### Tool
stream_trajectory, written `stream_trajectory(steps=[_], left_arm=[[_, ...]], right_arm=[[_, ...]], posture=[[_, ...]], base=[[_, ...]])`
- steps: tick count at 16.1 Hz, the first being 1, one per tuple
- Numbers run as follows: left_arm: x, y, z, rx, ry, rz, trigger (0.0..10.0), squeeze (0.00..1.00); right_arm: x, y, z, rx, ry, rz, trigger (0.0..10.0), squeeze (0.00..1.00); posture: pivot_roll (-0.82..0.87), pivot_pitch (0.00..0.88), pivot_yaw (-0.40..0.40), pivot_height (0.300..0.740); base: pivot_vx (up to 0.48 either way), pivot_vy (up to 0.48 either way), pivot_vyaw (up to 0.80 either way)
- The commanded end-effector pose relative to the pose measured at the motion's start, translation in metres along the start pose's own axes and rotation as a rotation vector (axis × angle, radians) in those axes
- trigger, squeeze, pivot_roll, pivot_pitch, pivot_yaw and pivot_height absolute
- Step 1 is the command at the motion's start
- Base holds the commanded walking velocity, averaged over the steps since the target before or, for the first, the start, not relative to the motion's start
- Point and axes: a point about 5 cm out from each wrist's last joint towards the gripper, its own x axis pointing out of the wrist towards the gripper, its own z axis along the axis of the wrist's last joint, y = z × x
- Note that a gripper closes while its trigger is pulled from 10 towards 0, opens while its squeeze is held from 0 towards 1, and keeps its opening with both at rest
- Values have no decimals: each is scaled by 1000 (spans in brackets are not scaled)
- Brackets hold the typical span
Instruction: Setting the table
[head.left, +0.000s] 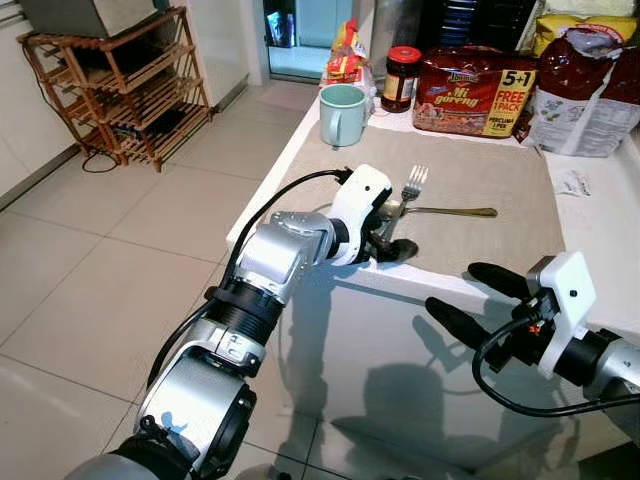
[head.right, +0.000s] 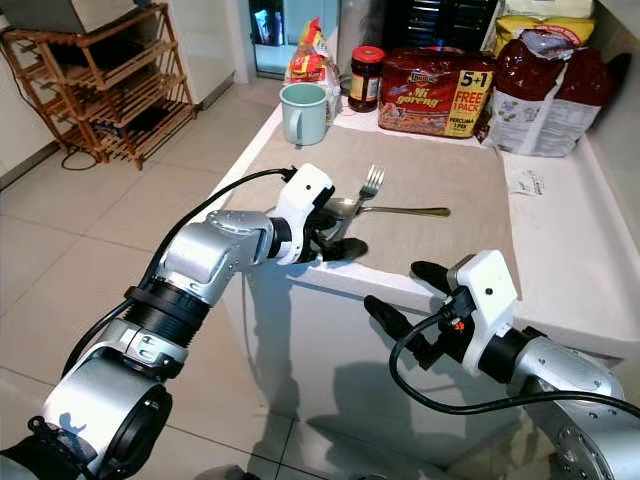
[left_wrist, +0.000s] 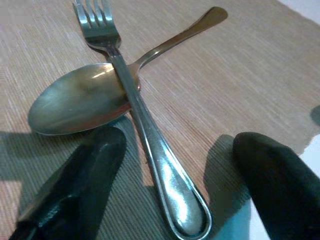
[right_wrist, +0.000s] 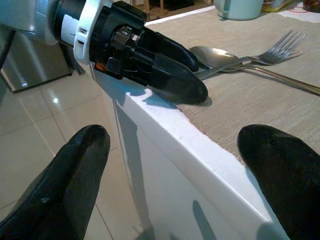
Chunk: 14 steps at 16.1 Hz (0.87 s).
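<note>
Steel fork (left_wrist: 145, 135) lies crossed over a spoon (left_wrist: 80, 100) on the beige placemat (head.left: 480, 180) near the counter's front edge. Left gripper (left_wrist: 175, 170) spreads wide around the fork's handle. Right gripper (head.left: 470, 295) hangs open by the counter's front edge.

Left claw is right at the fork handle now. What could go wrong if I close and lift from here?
The fork lies across the spoon, so lifting it may drag or flip the spoon. The handle end sits near the placemat edge at the counter's rim; a slip of the open left claw could knock the fork to the floor.
</note>
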Motion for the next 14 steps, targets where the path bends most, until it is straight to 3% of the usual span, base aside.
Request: stream_trajectory(steps=[1, 14], left_arm=[[0, 4, -8, -1, 57, 29, 0, 0], [-2, 11, -8, 35, 68, 85, 0, 0]], right_arm=[[0, 2, 1, -11, 0, 14, 10000, 0], [1, 0, 3, -20, 1, 14, 10000, 0]], posture=[[-93, 0, 35, 740], [-92, 0, 33, 740]], base=[[0, 0, 0], [0, 0, 0]])
